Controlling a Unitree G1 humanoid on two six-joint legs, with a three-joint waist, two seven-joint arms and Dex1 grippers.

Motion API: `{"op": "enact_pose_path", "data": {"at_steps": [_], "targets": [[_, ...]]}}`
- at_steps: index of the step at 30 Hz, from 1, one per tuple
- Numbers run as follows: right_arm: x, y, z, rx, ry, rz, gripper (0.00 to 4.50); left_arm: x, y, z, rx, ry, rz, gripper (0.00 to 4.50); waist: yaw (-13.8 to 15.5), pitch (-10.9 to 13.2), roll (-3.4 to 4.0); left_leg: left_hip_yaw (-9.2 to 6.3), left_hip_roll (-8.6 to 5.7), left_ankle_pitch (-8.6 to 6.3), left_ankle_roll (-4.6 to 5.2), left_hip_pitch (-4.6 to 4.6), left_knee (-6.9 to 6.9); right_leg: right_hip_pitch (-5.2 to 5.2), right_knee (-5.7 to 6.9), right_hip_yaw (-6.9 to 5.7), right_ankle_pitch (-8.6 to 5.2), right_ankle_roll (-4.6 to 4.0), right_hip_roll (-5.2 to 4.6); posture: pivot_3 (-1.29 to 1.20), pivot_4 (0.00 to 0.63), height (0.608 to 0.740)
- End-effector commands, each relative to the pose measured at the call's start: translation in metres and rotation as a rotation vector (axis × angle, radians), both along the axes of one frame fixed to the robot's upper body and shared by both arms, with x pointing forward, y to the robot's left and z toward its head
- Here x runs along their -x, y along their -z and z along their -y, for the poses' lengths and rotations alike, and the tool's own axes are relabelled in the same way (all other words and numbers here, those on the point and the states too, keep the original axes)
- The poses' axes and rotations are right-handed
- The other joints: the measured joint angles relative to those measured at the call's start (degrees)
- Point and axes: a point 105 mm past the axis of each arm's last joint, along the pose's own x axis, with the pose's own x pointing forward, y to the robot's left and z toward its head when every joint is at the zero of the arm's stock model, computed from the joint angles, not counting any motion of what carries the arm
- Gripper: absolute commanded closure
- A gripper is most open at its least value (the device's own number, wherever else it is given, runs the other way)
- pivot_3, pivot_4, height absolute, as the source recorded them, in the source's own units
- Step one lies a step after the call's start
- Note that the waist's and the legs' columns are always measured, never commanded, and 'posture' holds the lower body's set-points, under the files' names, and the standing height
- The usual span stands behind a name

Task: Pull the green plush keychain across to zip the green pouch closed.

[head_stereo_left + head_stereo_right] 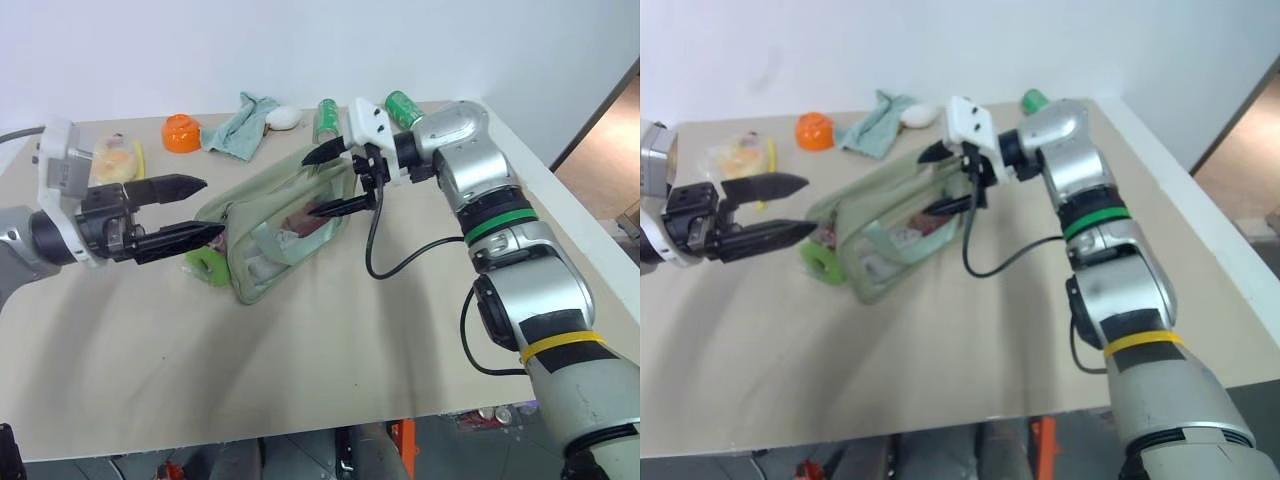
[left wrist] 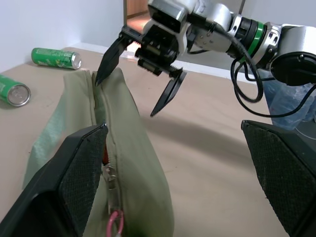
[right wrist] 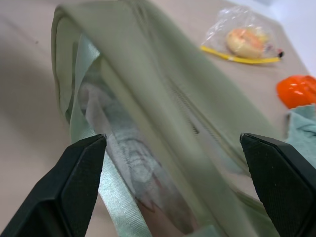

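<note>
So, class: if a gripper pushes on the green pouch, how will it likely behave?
The green pouch looks soft: its fabric top sags and creases, so it would probably buckle rather than slide as one piece. Its clear side window appears thin and bendy. Items visible inside may add some weight.

My right arm (image 1: 520, 270) is silver with a green ring, a yellow band and a looping black cable; both claws have black tapered fingers.

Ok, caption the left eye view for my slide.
Both open grippers, left and right, flank the green pouch on the table; the green plush keychain lies untouched.
</note>
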Motion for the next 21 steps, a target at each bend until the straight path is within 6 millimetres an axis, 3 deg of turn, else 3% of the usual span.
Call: {"op": "enact_pose_path", "data": {"at_steps": [1, 8, 11, 16, 21], "targets": [[-0.002, -0.006, -0.005, 0.023, -0.009, 0.053, 1.15, 0.007, -0.007, 0.002, 0.009, 0.002, 0.038, 0.00, 0.0, 0.0, 0.00, 0.01, 0.00, 0.00, 0.00, 0.02, 0.00, 0.00, 0.03, 0.02, 0.00, -0.01, 0.00, 0.00, 0.150, 0.740], [-0.001, 0.010, -0.004, 0.058, -0.032, 0.024, 3.69, 0.006, -0.006, -0.005, 0.049, -0.044, 0.044, 0.00, -0.1, 0.0, 0.00, 0.01, 0.03, 0.01, -0.01, 0.16, 0.01, 0.01, 0.18, 0.11, -0.03, -0.06, 0.06, 0.00, 0.150, 0.740], [-0.001, 0.013, -0.002, 0.068, -0.030, 0.018, 4.46, 0.002, -0.011, -0.018, 0.122, -0.094, 0.039, 0.00, -0.2, 0.0, 0.00, 0.00, 0.04, 0.01, -0.01, 0.18, 0.02, 0.01, 0.21, 0.11, -0.03, -0.08, 0.08, 0.00, 0.150, 0.740], [-0.011, 0.014, 0.001, 0.069, 0.050, 0.051, 4.46, -0.005, -0.011, -0.036, 0.233, -0.173, 0.021, 0.00, -0.4, 0.0, 0.00, 0.00, 0.04, 0.02, -0.01, 0.19, 0.03, 0.02, 0.23, 0.13, -0.02, -0.08, 0.09, 0.00, 0.150, 0.740], [-0.009, 0.002, 0.004, 0.053, 0.057, 0.055, 4.46, -0.008, -0.005, -0.043, 0.278, -0.212, 0.003, 0.00, -0.3, 0.0, -0.01, 0.00, 0.03, 0.05, -0.06, 0.19, 0.09, 0.08, 0.24, 0.18, -0.01, -0.08, 0.11, 0.00, 0.150, 0.740]]}}
